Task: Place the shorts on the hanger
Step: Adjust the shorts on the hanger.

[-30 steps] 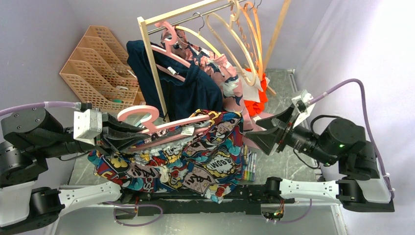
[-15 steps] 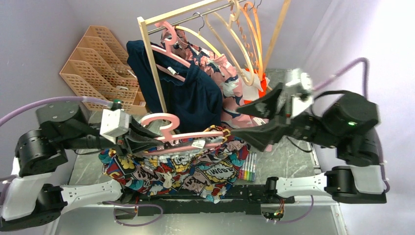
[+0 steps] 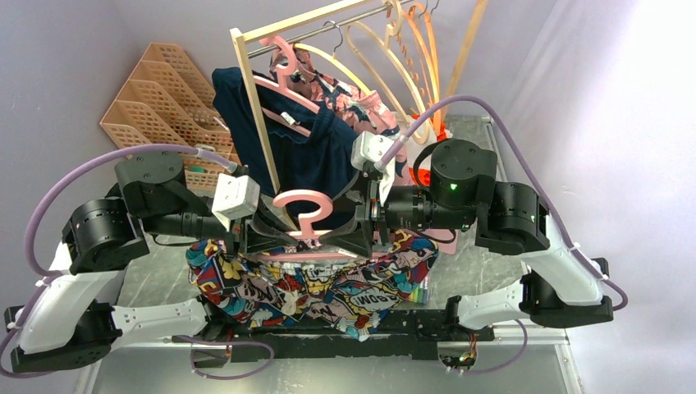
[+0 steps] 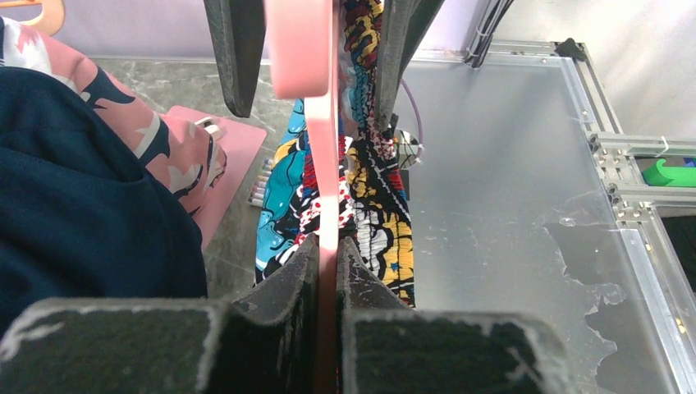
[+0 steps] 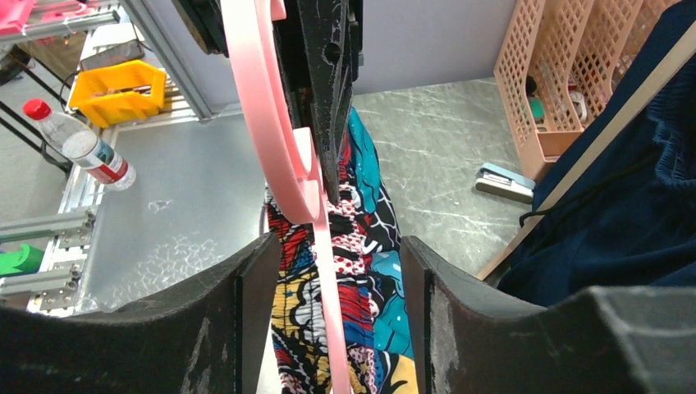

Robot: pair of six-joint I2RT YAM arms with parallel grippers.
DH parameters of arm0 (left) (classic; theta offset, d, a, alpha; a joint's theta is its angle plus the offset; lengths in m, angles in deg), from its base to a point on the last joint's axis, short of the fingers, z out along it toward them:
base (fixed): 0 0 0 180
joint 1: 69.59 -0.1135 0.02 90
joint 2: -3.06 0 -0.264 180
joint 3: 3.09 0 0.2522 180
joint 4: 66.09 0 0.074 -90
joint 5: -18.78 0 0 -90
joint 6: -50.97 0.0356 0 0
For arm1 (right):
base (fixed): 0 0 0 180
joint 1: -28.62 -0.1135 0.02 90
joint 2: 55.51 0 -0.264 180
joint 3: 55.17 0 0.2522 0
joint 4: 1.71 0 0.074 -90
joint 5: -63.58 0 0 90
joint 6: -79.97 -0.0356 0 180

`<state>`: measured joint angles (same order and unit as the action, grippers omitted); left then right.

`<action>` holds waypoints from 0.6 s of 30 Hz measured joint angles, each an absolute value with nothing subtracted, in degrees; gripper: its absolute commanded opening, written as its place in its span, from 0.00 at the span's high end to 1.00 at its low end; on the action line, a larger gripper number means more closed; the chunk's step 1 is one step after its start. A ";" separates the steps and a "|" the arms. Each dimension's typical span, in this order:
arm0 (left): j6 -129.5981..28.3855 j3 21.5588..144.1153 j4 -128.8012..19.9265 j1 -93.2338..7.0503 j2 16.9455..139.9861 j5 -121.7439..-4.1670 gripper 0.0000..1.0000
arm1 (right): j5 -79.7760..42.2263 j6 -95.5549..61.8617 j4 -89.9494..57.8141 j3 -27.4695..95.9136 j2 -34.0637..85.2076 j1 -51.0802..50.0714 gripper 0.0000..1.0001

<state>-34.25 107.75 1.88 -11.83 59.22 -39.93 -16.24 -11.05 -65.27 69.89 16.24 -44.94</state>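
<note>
The pale-pink hanger [image 3: 305, 215] hangs in the air over the middle of the table. The comic-print shorts [image 3: 316, 287] drape from its crossbar. My left gripper [image 3: 261, 236] is shut on the hanger's left part; in the left wrist view the pads [image 4: 305, 263] pinch the pink edge [image 4: 318, 123], with the shorts [image 4: 373, 197] below. My right gripper [image 3: 359, 231] stands open at the hanger's right side. In the right wrist view its jaws [image 5: 332, 271] straddle the pink bar [image 5: 264, 123] and the gathered waistband [image 5: 361, 246], with a gap on each side.
Behind stands a wooden rack [image 3: 254, 107] with a navy garment [image 3: 328, 156], a pink patterned garment [image 3: 384, 131], and cream [image 3: 369, 49] and orange hangers [image 3: 427, 57]. Peach file trays [image 3: 164, 107] sit at the back left. Markers [image 3: 423, 287] lie by the shorts, a stapler [image 5: 505, 182] near the trays.
Both arms swung in toward the middle. The hanger with the shorts moved right and down. The right gripper came from the right side to straddle the hanger's right part.
</note>
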 measured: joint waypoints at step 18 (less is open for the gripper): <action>-33.20 109.67 1.07 -11.86 63.37 -36.96 0.93 | -13.99 -10.76 -66.37 68.76 17.77 -44.94 0.81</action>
